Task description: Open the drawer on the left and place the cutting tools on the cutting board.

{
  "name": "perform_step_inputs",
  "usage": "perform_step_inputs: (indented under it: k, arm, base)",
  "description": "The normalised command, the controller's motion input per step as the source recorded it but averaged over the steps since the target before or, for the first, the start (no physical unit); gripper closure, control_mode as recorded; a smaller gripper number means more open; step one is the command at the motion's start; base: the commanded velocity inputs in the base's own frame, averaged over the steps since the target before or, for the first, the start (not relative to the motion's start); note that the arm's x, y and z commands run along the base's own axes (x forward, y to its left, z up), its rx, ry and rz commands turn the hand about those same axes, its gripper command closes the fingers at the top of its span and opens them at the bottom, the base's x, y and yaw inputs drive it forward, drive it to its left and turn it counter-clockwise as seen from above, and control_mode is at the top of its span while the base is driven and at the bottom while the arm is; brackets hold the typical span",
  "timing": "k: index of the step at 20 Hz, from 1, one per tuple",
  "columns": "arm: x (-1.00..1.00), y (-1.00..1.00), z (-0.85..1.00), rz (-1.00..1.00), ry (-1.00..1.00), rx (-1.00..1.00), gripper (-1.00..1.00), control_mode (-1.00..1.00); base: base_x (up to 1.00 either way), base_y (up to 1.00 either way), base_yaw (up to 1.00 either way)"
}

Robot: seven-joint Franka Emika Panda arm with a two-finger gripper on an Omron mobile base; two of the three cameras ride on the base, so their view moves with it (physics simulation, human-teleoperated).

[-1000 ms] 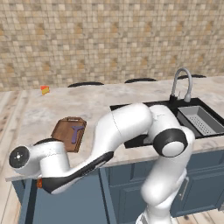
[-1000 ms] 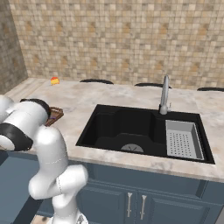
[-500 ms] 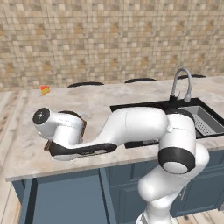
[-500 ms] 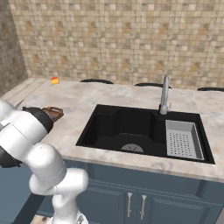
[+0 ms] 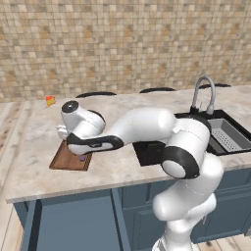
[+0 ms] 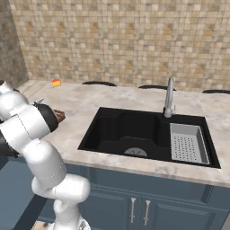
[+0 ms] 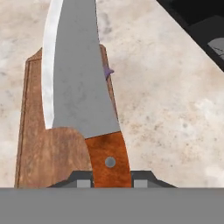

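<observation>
My gripper [image 7: 113, 177] is shut on the red-brown handle of the knife [image 7: 107, 157]. Its curved silver blade [image 7: 74, 65] points away from the hand, above the dark-brown cutting board [image 7: 35, 153]. In the left base view the hand hangs over the cutting board [image 5: 63, 159] on the left of the counter. The purple scissor-like tool [image 5: 82, 158] lies on the board, and a bit of that purple tool [image 7: 107, 71] peeks out beside the blade. In the right base view the board's end [image 6: 59, 116] shows behind the arm. The drawer sits below the counter edge; I cannot tell how it stands.
A small orange-yellow wedge [image 5: 50, 100] lies near the back wall on the left. Right of the board lies the black sink [image 5: 215, 132] with a curved faucet [image 5: 203, 93] and a grey drain rack [image 5: 228, 137]. Bare marble counter surrounds the board.
The arm has swung up from low at the counter's left front to above the counter. The hand now hangs over the cutting board with the knife still in its grip.
</observation>
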Motion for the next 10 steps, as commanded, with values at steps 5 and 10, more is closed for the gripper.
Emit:
perform_step_inputs:
  k: [5,10]
  arm:
    - [0.83,0.00,0.00,0.00,0.17,0.01,1.00,-1.00]
    - [0.27,0.00,0.00,0.00,0.06,0.00,1.00,-1.00]
  base:
    - [0.00,0.00,0.00]
    - [0.00,0.00,0.00]
